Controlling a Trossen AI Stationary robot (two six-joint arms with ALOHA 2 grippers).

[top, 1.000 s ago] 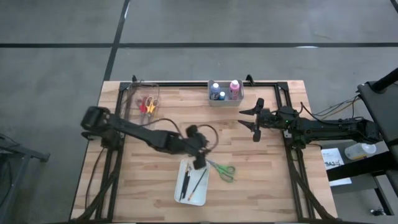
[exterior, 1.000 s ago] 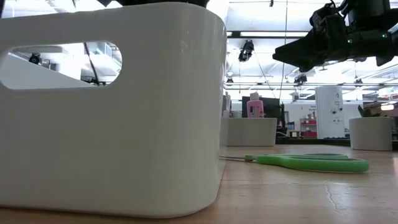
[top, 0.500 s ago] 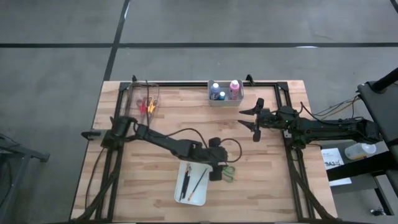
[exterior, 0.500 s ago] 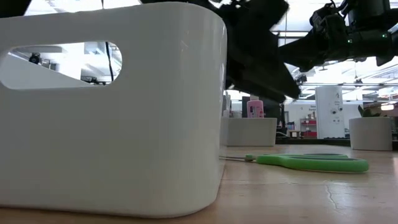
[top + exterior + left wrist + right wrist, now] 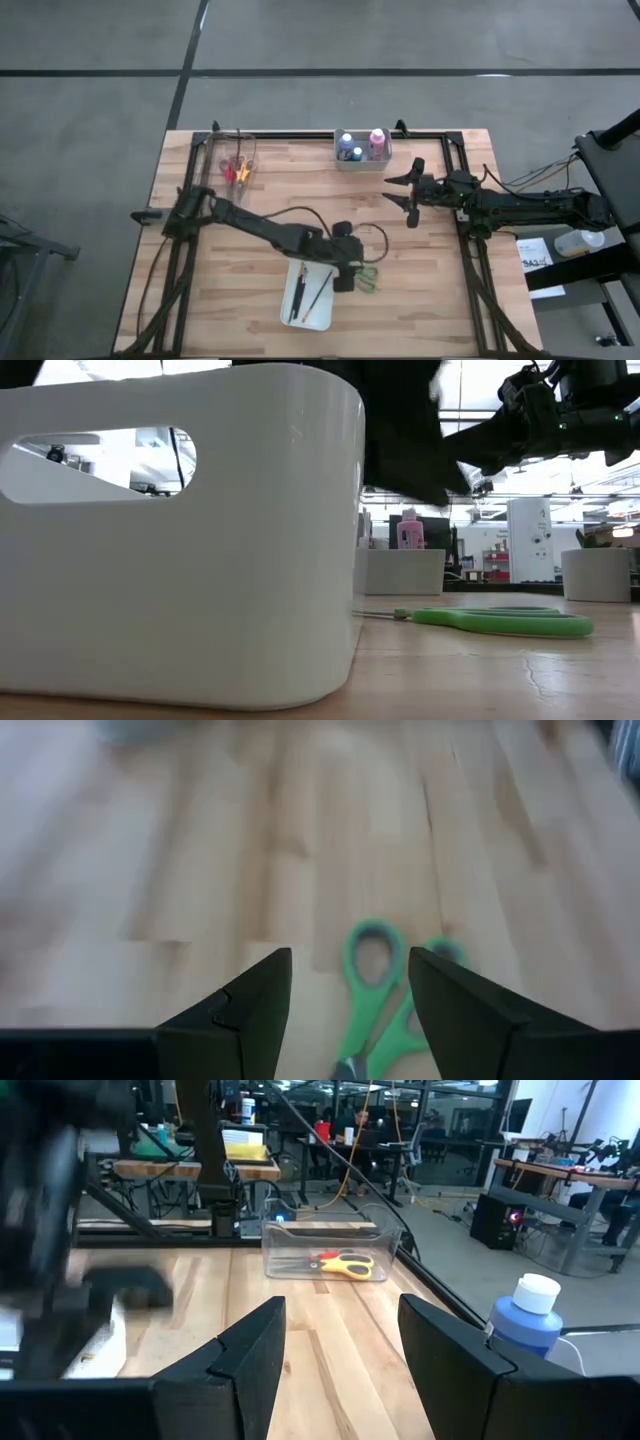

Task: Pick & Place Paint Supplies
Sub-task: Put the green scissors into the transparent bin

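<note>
The green-handled scissors [image 5: 367, 277] lie flat on the wood to the right of the white tray [image 5: 322, 318]. My left gripper [image 5: 346, 278] hovers open above them; in its wrist view [image 5: 350, 965] the green handle loops [image 5: 372, 982] show between the fingers. Thin dark brushes [image 5: 298, 295] lie in the tray. Capped bottles, pink [image 5: 377, 139] and blue [image 5: 346, 141] among them, stand in a grey bin [image 5: 362, 160]. Orange and red scissors [image 5: 238, 168] rest in a clear bin [image 5: 325, 1232]. My right gripper [image 5: 392, 190] waits open above the table's right side.
In the low view the white tray [image 5: 180, 530] fills the left, with the scissors [image 5: 500, 622] on the wood beside it. A black frame [image 5: 300, 134] runs along the table's edges. Bare wood lies between the tray and the grey bin. A blue bottle [image 5: 525, 1325] in the grey bin stands near the right arm.
My left arm has swung from over the tray's far end toward the table's right and near edge, ending above the green scissors. Most of that move came early; in the last half second it only settled a little. The scissors have stayed where they were.
</note>
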